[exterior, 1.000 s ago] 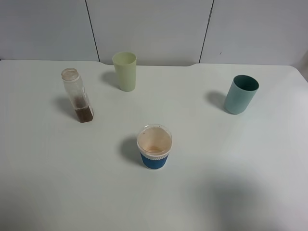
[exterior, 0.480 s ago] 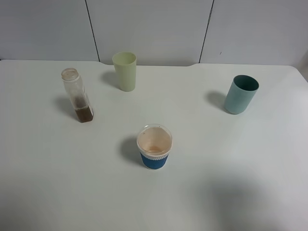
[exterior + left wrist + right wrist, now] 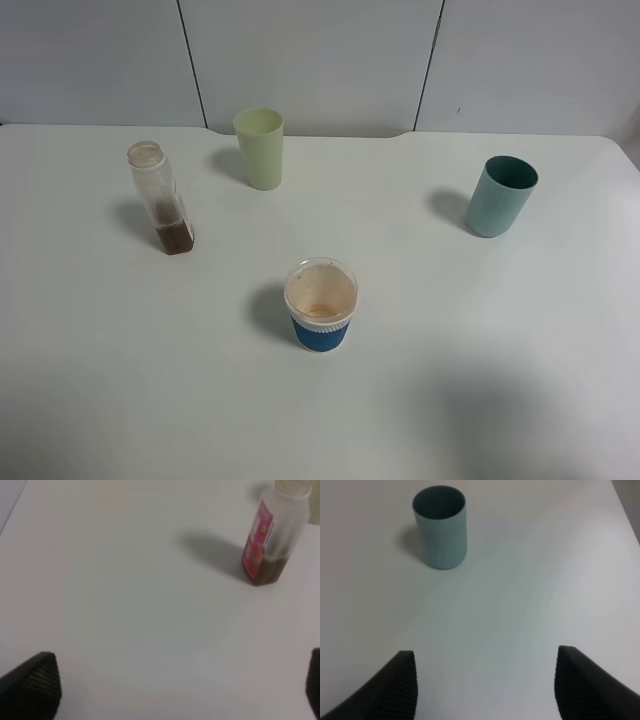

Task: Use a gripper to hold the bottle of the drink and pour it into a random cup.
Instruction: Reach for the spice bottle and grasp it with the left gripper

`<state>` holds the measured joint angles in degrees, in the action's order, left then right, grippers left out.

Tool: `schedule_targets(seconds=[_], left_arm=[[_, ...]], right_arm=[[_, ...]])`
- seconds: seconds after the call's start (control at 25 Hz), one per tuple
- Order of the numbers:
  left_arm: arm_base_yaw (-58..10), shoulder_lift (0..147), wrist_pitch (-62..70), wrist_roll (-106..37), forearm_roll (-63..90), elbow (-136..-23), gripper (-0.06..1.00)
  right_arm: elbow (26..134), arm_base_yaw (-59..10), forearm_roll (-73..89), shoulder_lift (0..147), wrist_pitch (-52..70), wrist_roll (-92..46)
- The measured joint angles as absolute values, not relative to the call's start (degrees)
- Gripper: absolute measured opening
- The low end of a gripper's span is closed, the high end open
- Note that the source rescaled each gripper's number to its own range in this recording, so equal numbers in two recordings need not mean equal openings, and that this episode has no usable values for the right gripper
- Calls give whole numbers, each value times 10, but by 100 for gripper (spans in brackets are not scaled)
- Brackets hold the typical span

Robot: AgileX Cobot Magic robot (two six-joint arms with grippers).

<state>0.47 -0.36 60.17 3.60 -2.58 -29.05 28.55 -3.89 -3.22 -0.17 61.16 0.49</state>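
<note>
Bottle [image 3: 160, 198] upright, well inside table [image 3: 450, 400] edges

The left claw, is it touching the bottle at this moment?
Apart. The left wrist view shows the left claw open, with a wide stretch of bare table between its fingertips and the bottle.

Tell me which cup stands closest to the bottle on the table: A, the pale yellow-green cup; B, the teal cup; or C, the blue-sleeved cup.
A: in the high view the pale yellow-green cup stands a short way from the bottle, while the blue-sleeved cup and the teal cup sit clearly farther off.
</note>
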Motion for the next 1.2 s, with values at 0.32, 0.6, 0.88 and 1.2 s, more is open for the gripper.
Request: schedule_targets(seconds=[0.32, 0.6, 0.88, 1.2], left_arm=[[5, -4, 602, 36, -26, -291, 100], [5, -4, 602, 36, -26, -291, 100], [5, -4, 602, 36, -26, -291, 100], [5, -4, 599, 43, -35, -291, 100]], right_arm=[[286, -39, -32, -2, 612, 5], [286, -39, -32, -2, 612, 5], [286, -39, -32, -2, 612, 5], [286, -39, -32, -2, 612, 5]])
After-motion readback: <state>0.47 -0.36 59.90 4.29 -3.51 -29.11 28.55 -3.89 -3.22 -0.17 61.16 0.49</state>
